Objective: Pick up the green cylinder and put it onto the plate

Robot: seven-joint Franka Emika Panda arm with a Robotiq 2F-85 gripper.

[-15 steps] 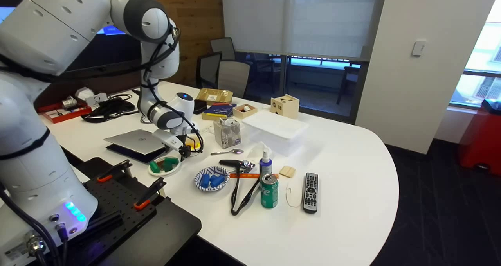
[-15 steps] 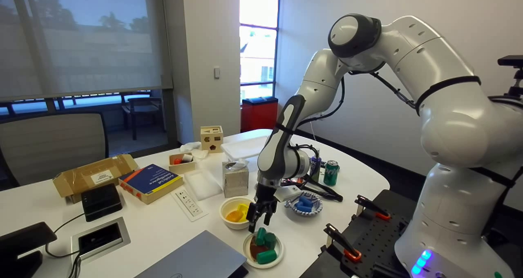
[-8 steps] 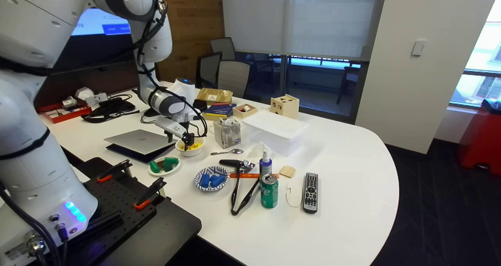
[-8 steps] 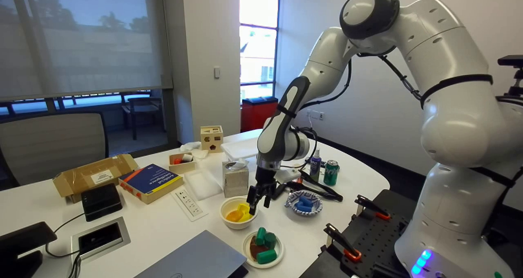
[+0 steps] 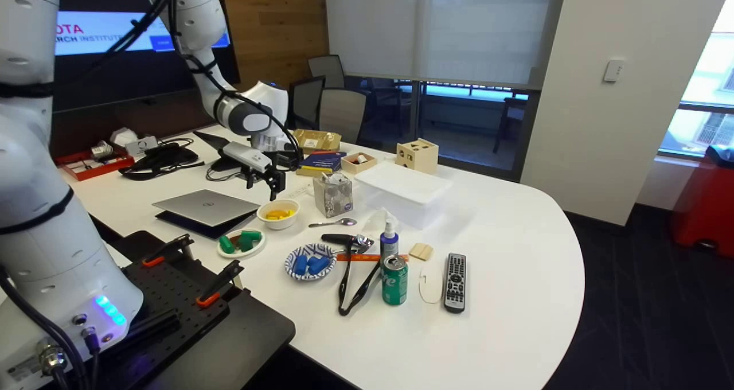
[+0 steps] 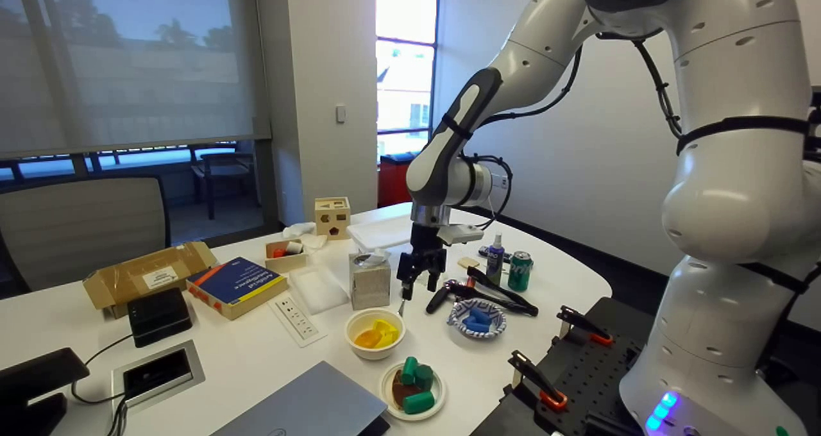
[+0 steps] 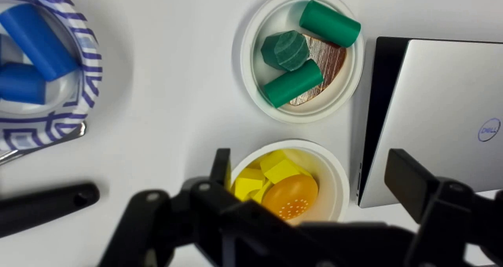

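Gripper (image 6: 420, 288) has risen; I see its fingers (image 7: 410, 184) spread, green cylinders (image 7: 294, 82) at their twelve o'clock in wrist view.

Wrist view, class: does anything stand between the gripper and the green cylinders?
Nothing visible does: the green cylinders show uncovered on the plate, beyond the open gripper. The white bowl sits beside the plate.

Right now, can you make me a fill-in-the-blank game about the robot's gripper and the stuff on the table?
1. The two smooth cylinders on the white round shallow plate are coloured ____.
2. The orange rounded thing with white dots shares its deep white round bowl with ____ pieces.
3. The black two-fingered gripper is not shut but ____.
4. The round logo on the silver laptop spells ____.

Missing words: green; yellow; open; DELL.
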